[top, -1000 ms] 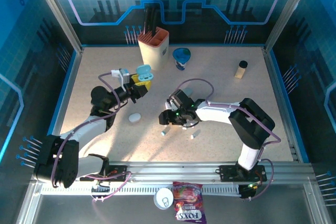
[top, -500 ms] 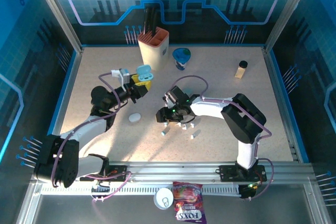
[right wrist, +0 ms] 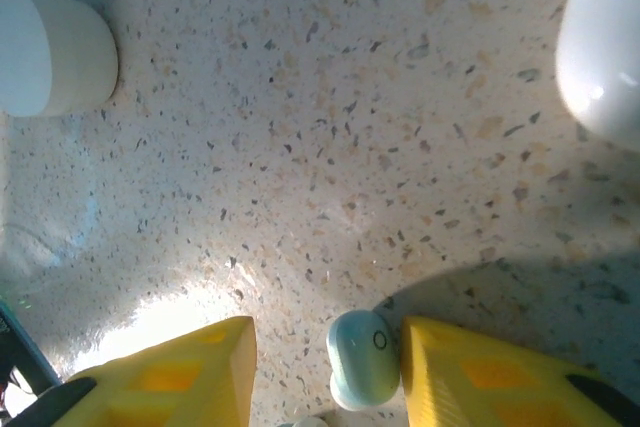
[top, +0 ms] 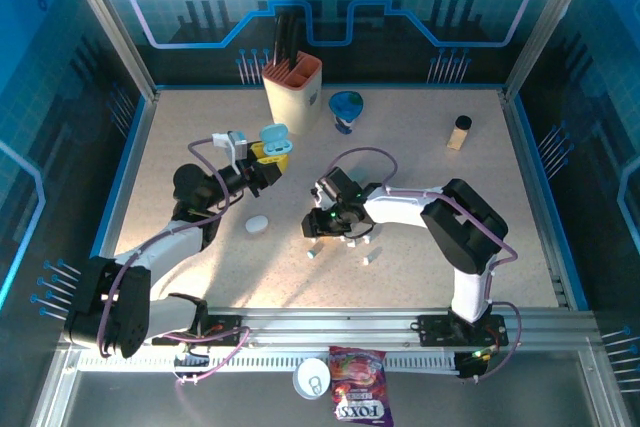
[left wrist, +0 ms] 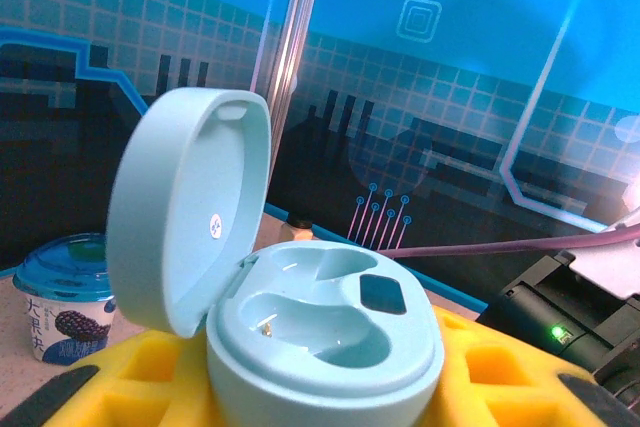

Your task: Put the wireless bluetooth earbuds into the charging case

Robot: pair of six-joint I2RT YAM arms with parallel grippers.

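**Pale teal earbud, loose on the counter, bracketed for pickup**

**Item.** One small pale teal plastic earbud [right wrist: 364,359] lies on the counter with its rounded head uppermost. It sits between the yellow pads of the right tool [right wrist: 325,339]. The pads stand apart: one touches the earbud's side and the other is clear of it, so nothing is clamped.

**Handling (judged).** Very light, rigid, glossy and curved, so likely to slip or pop sideways under a hard pinch. Best taken squarely across the widest part of the head, with light pressure, leaving the stem free for its well. Which way the stem points cannot be told.

**Destination.** Pale teal pebble-shaped plastic charging case [left wrist: 320,332], lid hinged up, both moulded wells empty. The left tool [top: 270,154] is clamped on its base, well apart from the earbud.

**Related stock.** A second teal earbud [top: 313,252] and a white earbud [top: 368,259] lie loose near the right tool. A closed white pebble-shaped case [top: 257,224] sits between the arms.

**Surface.** Speckled beige stone-pattern counter [right wrist: 330,147], flat and hard, with a bright glare patch. It probably gives little friction to stop a small round part from skating.

**Room.** Blue grid-printed panels on a metal frame enclose the counter. A beige utensil holder [top: 293,95], a blue cup [top: 346,109] and a small dark-capped bottle [top: 459,132] stand along the far side, well clear.
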